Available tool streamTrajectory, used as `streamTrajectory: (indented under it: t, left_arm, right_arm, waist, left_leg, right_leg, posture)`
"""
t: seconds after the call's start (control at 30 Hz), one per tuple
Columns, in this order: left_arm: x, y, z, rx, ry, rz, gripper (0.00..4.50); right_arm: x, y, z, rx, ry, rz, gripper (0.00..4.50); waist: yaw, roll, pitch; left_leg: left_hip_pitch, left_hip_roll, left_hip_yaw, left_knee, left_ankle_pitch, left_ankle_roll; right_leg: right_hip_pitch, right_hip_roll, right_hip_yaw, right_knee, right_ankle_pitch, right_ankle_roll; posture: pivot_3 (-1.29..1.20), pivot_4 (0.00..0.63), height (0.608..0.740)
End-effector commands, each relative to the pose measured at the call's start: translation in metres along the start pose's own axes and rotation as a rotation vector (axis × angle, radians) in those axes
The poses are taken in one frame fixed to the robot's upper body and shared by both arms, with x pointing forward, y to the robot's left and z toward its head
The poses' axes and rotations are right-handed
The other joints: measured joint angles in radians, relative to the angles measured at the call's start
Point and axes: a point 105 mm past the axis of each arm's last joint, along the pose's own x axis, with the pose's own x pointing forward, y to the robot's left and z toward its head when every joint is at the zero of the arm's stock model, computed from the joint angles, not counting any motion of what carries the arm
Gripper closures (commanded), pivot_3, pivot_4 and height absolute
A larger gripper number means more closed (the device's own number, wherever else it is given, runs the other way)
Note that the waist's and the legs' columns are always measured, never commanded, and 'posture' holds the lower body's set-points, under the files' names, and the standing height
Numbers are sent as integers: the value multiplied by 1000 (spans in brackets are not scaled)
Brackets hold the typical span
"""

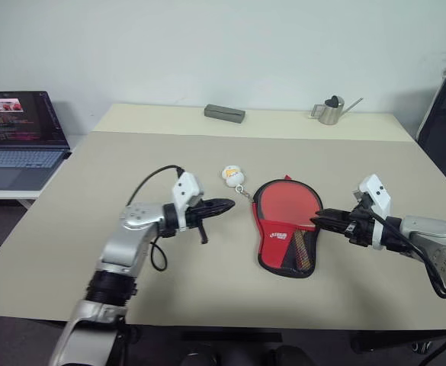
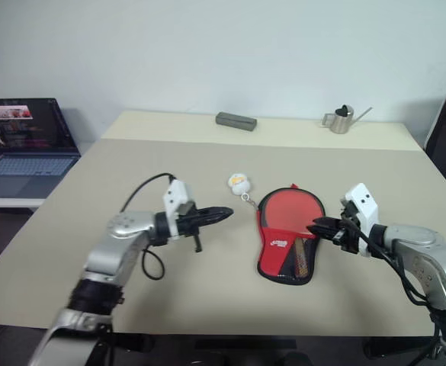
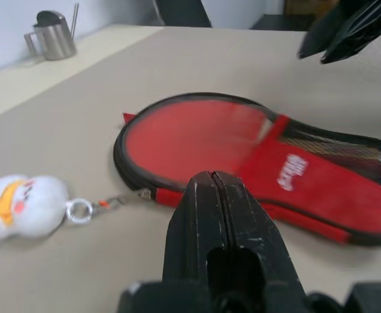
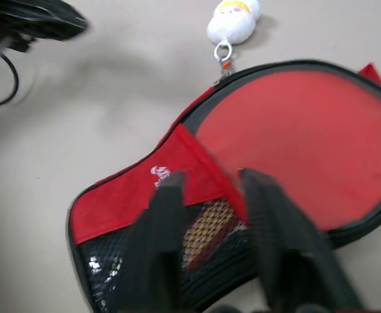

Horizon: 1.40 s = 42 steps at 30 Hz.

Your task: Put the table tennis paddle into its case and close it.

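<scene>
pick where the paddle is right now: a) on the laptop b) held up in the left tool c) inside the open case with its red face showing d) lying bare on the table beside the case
c: the table tennis paddle lies inside the case, its round red face showing within the case's black rim, while the red front flap with the white logo covers the handle end.

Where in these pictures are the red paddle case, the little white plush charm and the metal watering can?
case (image 1: pixel 277 233), left eye view, on its red front by the white logo.
plush charm (image 1: pixel 232 175), left eye view, on its white body.
watering can (image 1: pixel 329 111), left eye view, on its metal body.
</scene>
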Motion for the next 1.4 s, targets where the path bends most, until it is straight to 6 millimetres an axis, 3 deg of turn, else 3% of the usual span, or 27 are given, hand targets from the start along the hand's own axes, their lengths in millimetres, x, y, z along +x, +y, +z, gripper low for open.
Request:
streamTrajectory:
  t: [0.03, 0.23, 0.6, 1.0, 1.13, 1.27, 1.4]
  left_arm:
    - [-21, -6, 22, 24, -25, -59, 4500]
    - [-38, -17, 48, 24, -38, -156, 4500]
    - [-45, -14, 69, 60, -24, -222, 4500]
    - [-40, -12, 74, 97, -24, -243, 4500]
    - [-43, -13, 72, 101, -8, -248, 4500]
    - [-45, -11, 71, 107, 3, -244, 4500]
    - [-47, -10, 70, 112, 11, -236, 4500]
  right_arm:
    - [-7, -1, 0, 22, 1, -10, 1936]
    - [-4, 1, -19, 76, 62, -30, 16]
    - [6, -24, -47, 444, 103, -227, 16]
    - [35, -6, -62, 573, 144, -186, 16]
    - [43, 1, -58, 568, 140, -151, 16]
    - [47, 4, -56, 563, 140, -144, 909]
    - [53, 9, -48, 559, 121, -123, 2342]
  waist:
    - [0, 0, 0]
    - [2, 0, 0]
    - [1, -1, 0]
    - [-17, 0, -1]
    - [-21, 0, -2]
    - [-23, 0, -2]
    - [-23, 0, -2]
  left_leg:
    - [0, 0, 0, 0, 0, 0]
    - [-1, 0, 0, 0, 0, 0]
    - [-1, 0, 1, 0, 0, 0]
    - [0, 1, 1, 0, 0, 0]
    - [0, 1, 1, 0, 0, 0]
    - [1, 2, 1, 0, 0, 0]
    - [1, 1, 1, 0, 0, 0]
  right_leg:
    - [0, 0, 0, 0, -1, -2]
    - [-1, -1, 0, 0, -1, -2]
    - [-1, -1, 1, 0, -1, -3]
    - [-1, 1, 1, 0, 0, -2]
    - [-1, 2, 1, 1, 0, -2]
    - [-2, 2, 1, 1, 0, -2]
    - [-2, 2, 1, 1, 0, -2]
  posture:
    - [0, 150, 740]
    - [0, 150, 740]
    - [0, 150, 740]
    - [0, 150, 740]
    - [0, 150, 740]
    - [0, 150, 740]
    - [0, 150, 740]
